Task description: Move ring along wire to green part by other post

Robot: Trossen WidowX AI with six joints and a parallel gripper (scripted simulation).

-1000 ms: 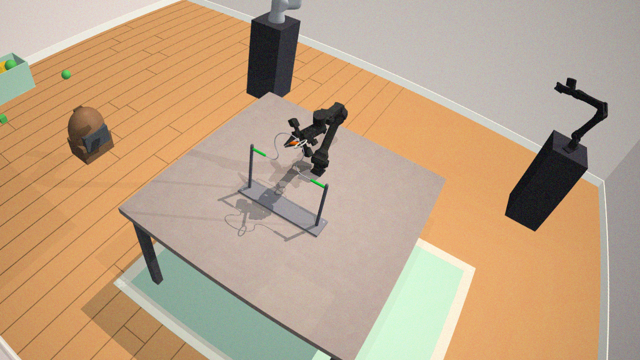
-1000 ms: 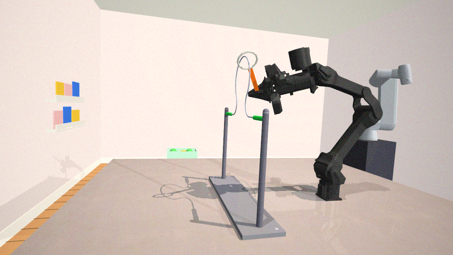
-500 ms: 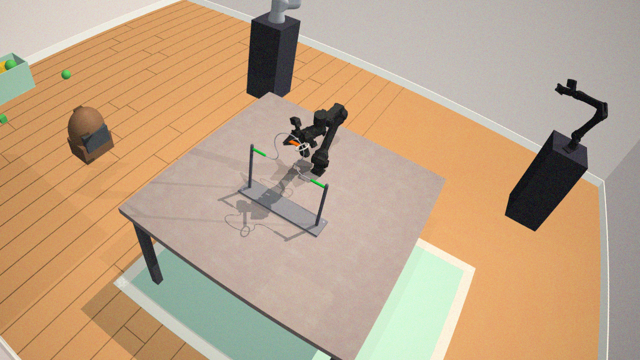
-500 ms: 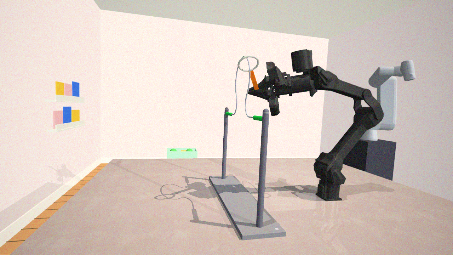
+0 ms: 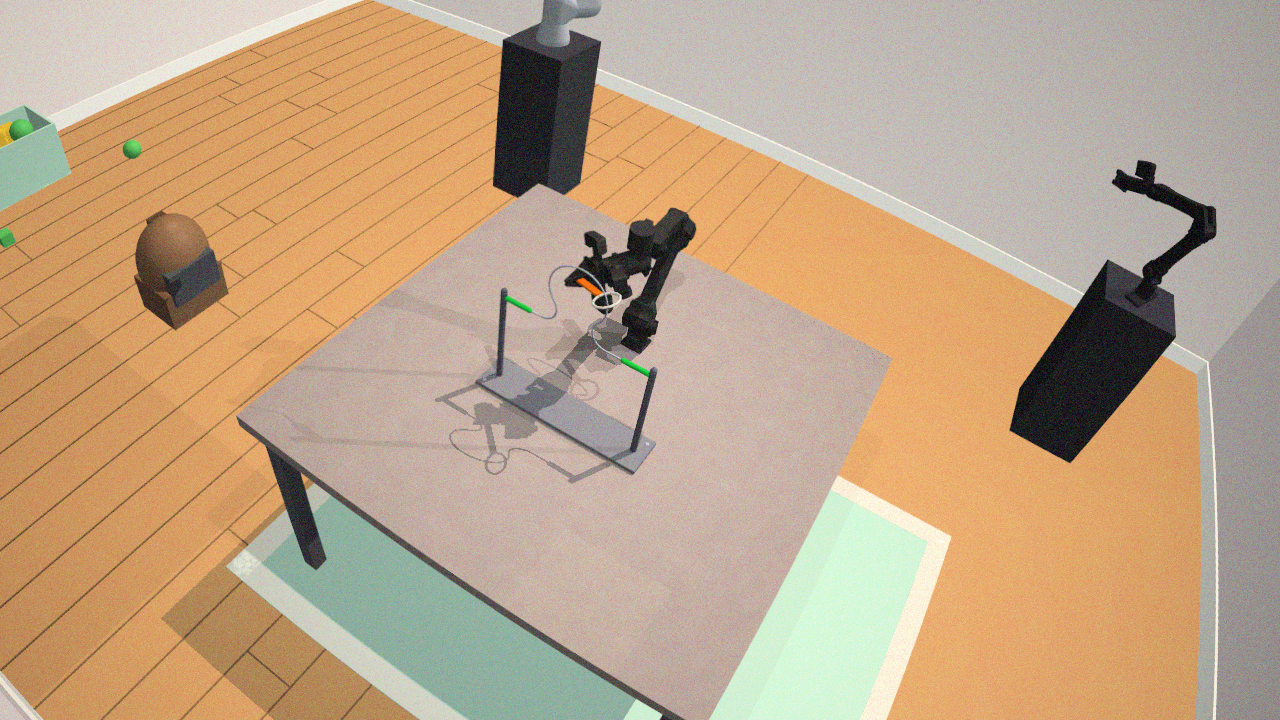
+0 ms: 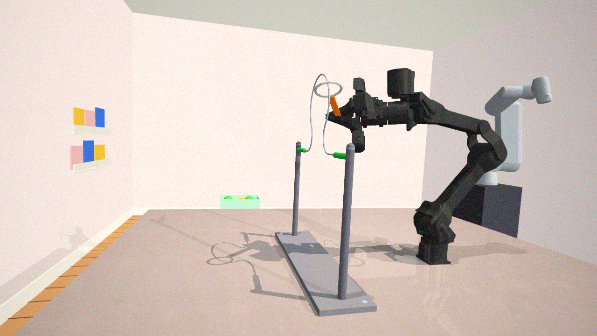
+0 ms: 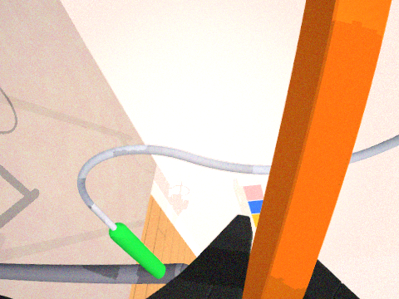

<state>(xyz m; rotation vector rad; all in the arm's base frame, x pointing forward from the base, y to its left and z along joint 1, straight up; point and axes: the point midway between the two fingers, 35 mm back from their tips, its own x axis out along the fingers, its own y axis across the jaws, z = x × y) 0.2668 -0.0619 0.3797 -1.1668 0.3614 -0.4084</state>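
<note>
Wooden flooring (image 5: 268,134) surrounds a grey-brown table (image 5: 716,501) at the middle of the top view, with pale walls behind. On it stands a base plate (image 6: 300,267) carrying two posts (image 6: 346,221), joined by an arching wire (image 6: 310,112). High in the exterior view's centre, the gripper (image 6: 334,118) is clamped on the orange handle (image 6: 334,106). The ring (image 6: 328,88) lies nearly flat just above and left of the fingers, around the wire near its peak.

- We see open air above the ring (image 6: 328,88), which lies flat around the top of the grey wire (image 6: 310,121).
- Below our gripper (image 6: 334,118), the wire's near strand, its green end (image 6: 339,156) and the near post (image 6: 346,221) crowd any descent.
</note>
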